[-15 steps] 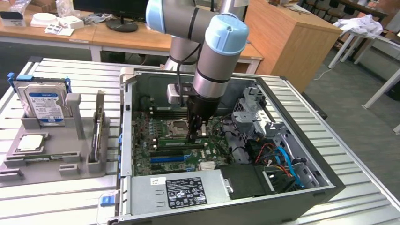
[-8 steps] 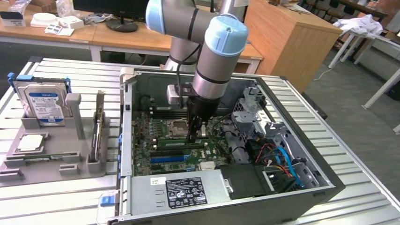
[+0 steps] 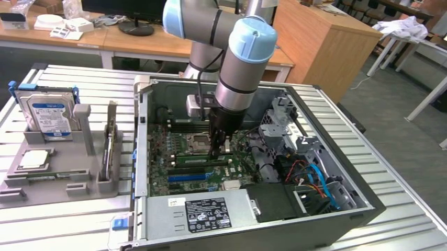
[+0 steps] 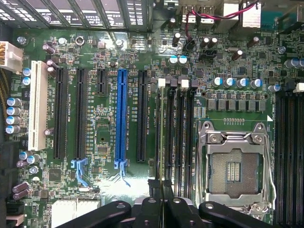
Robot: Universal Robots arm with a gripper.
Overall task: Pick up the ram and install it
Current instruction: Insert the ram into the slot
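While the ram [image 3: 199,161] stands on edge in a black slot of the motherboard [image 4: 99,183], it lies directly beneath my jaws, which hang over one end of it. They are drawn narrow, the fingertips [image 4: 154,186] nearly together. Whether they touch the ram's upper edge I cannot tell. Just beside my jaws, past the neighbouring black slots, sits the open silver processor socket [image 4: 235,164]. On the other side of them, a little further off, runs a blue slot [image 4: 121,116]. All of this lies inside the open computer case [image 3: 142,157], into which my arm [image 3: 234,78] reaches from above. Well away from my jaws, outside the case on the worktop [image 3: 63,222], a grey holder [image 3: 73,180] carries a hard drive [image 3: 50,112] with a blue label. Another thin stick [image 3: 110,144] stands on edge in the same holder.
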